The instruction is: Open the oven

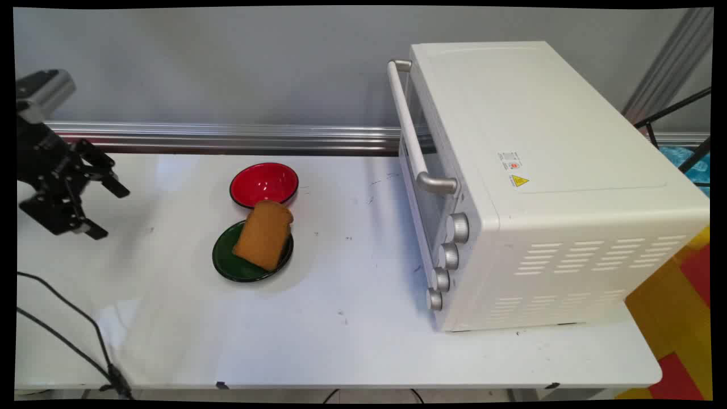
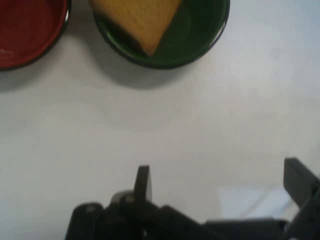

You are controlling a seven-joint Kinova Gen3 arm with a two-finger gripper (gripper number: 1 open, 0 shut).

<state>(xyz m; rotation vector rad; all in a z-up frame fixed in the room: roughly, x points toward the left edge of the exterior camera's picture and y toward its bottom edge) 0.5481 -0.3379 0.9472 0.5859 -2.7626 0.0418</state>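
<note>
While the hand (image 1: 105, 210) hangs at the left edge of the main view, its two black fingers stand spread apart with nothing between them, above bare worktop (image 1: 352, 329). To its right, left of the frame's centre, a green plate (image 1: 227, 264) carries a slice of toast (image 1: 263, 234) that leans up over the plate's far rim. A red bowl (image 1: 264, 183) sits just behind it, so close that the toast's top overlaps the bowl's near edge in the picture; whether they touch I cannot tell. A white toaster oven (image 1: 545, 187) fills the right half, door shut, its bar handle (image 1: 412, 128) and four knobs (image 1: 448, 255) facing the plates. Black cables (image 1: 68, 324) trail across the lower left corner.

In the hand view, the fingers (image 2: 143, 181) rise from the bottom edge, wide apart and empty. The green plate (image 2: 200, 35) with the toast (image 2: 137, 17) lies at the top centre, the red bowl (image 2: 25, 30) at the upper left, both well apart from the fingers.

As a judgement: the toast rests tilted rather than flat, so a nudge from one finger could tip it off the plate or against the bowl. The two dishes stand so near each other that an open finger reaching between them might push one. The loose cables could snag if the arm swings low.
</note>
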